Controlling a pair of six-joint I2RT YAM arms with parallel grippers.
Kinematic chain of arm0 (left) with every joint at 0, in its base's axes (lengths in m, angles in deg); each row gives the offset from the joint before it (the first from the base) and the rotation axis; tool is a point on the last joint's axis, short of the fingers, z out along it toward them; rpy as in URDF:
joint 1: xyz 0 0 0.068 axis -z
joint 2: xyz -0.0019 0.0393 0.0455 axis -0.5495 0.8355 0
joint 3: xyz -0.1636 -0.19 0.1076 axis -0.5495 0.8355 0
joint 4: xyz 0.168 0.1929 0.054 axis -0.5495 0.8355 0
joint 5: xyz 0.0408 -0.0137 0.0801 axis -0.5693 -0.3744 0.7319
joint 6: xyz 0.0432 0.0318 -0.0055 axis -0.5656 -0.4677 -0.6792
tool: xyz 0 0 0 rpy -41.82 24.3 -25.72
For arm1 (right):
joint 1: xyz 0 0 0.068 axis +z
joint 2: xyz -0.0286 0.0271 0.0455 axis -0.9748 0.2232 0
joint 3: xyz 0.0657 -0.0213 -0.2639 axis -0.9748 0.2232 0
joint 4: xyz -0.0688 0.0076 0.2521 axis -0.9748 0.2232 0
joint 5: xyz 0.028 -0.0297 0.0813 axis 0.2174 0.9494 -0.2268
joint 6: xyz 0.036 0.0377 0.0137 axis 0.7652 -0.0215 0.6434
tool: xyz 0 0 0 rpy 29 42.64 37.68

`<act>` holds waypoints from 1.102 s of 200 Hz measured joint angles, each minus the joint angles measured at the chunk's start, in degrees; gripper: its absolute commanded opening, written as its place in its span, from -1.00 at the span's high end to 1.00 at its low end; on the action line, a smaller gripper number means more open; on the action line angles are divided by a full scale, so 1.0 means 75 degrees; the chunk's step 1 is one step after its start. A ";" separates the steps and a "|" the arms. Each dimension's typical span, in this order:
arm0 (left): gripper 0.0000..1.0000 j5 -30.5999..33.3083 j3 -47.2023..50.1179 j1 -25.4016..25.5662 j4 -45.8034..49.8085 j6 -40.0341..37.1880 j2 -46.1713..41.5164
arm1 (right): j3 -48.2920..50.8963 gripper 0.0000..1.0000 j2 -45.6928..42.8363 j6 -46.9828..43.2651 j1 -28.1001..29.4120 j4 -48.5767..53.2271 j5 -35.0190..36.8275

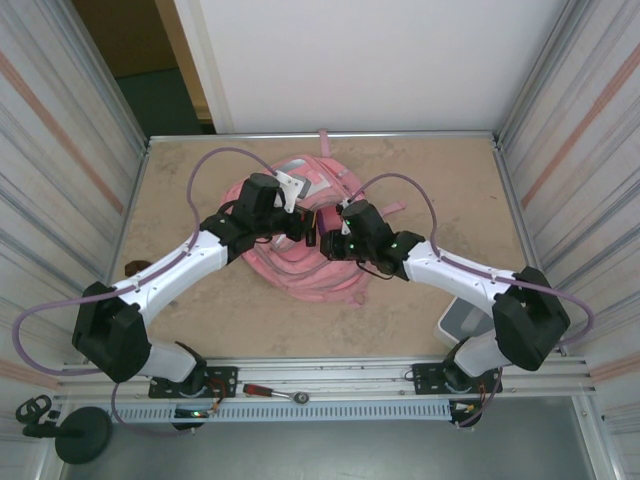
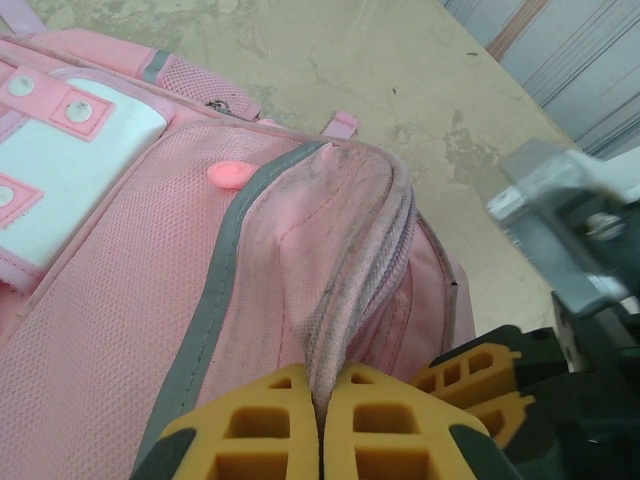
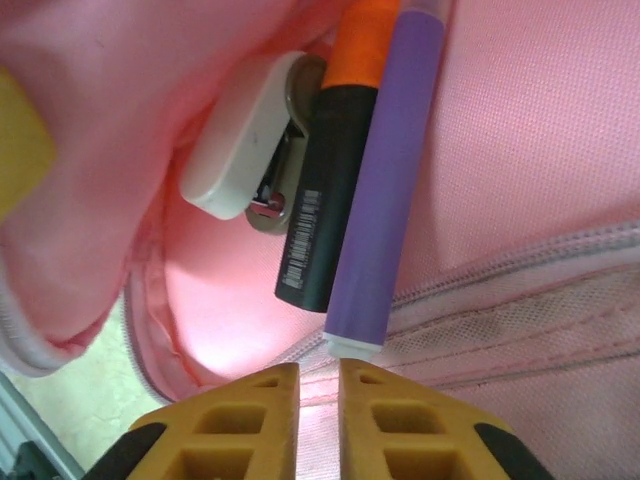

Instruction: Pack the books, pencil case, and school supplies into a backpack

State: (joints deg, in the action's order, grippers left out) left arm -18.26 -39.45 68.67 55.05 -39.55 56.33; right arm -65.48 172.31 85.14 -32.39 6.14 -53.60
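My left gripper (image 2: 320,405) is clamped on the zip rim of the pink backpack (image 2: 150,300), mid-table. In its open pocket lie a purple pen (image 3: 385,190), a black-and-orange marker (image 3: 330,190) and a white stapler (image 3: 235,140). My right gripper (image 3: 320,400) has its fingers nearly together over the fabric, but I can't tell if it's gripping.

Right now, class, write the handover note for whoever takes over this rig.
Left gripper: shut on a fold of the pink backpack beside its zip, holding the opening up.
Right gripper: fingers close together at the opening's edge; grip unclear.
Inside: purple pen, black-and-orange marker, white stapler, lying side by side.
Done: those supplies are in.
Left: probably check books and pencil case, then zip up.
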 measured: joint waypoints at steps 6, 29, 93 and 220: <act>1.00 -0.0003 0.0000 0.0000 0.0000 0.0000 0.0000 | 0.0000 0.78 0.0073 -0.0015 0.0009 0.0003 0.0032; 1.00 -0.0003 0.0000 0.0006 0.0020 -0.0003 0.0000 | -0.0050 0.82 0.0326 -0.0041 0.0032 0.0017 0.0085; 1.00 0.0146 0.0000 0.0003 -0.0029 -0.0003 0.0000 | -0.0793 0.85 0.1081 -0.0219 -0.0207 0.0020 0.0245; 1.00 0.0140 0.0000 0.0006 -0.0035 -0.0006 0.0070 | -0.0574 0.80 0.1163 -0.0219 -0.0414 -0.0300 -0.0332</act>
State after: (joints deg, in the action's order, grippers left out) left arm -17.21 -39.45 68.71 54.78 -39.59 56.86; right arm -69.79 181.03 83.50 -35.50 3.89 -56.10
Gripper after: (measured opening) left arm 0.070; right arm 0.102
